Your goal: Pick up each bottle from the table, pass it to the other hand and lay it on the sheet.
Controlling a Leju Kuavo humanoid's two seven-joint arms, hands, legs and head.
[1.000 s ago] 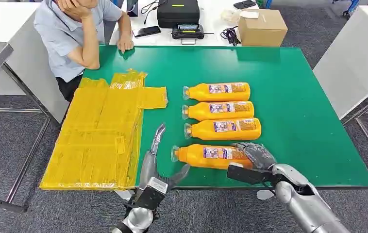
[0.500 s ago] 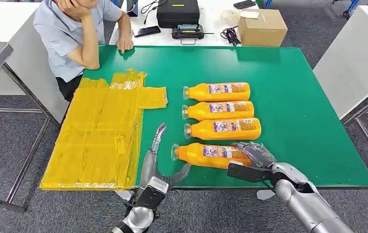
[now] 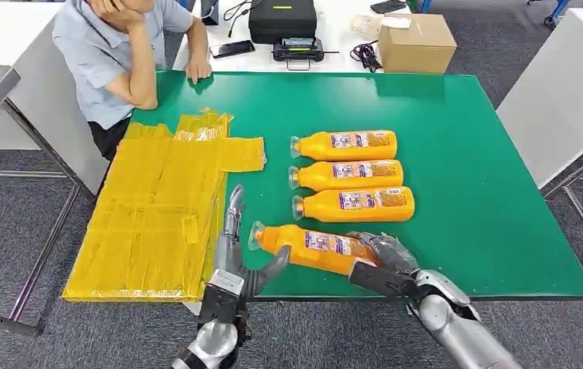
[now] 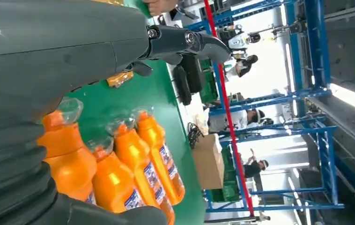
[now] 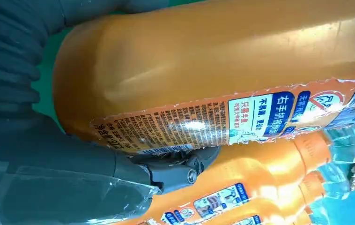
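Note:
Several orange bottles with clear caps lie on the green table [image 3: 465, 177]. My right hand [image 3: 381, 257] grips the base end of the nearest bottle [image 3: 304, 244], which is lifted and tilted, cap toward the left. That bottle's body [image 5: 222, 65] is close in the right wrist view. My left hand [image 3: 236, 250] is open, fingers spread, just left of the held bottle's cap and beside the yellow sheet [image 3: 158, 207]. Three bottles [image 3: 346, 144] [image 3: 346, 174] [image 3: 354, 204] lie in a row behind. The left wrist view has a finger [image 4: 185, 42] extended over the bottles [image 4: 119, 164].
A person [image 3: 119, 46] sits at the table's far left corner, one hand resting on the edge. A cardboard box [image 3: 415, 42], a black case [image 3: 282, 19] and a phone [image 3: 232, 50] lie on the white table behind. The green table's right third is bare.
My right hand has lifted the nearest bottle and carried it left, cap toward the left hand. My left hand has moved a little left and up, fingers still spread.

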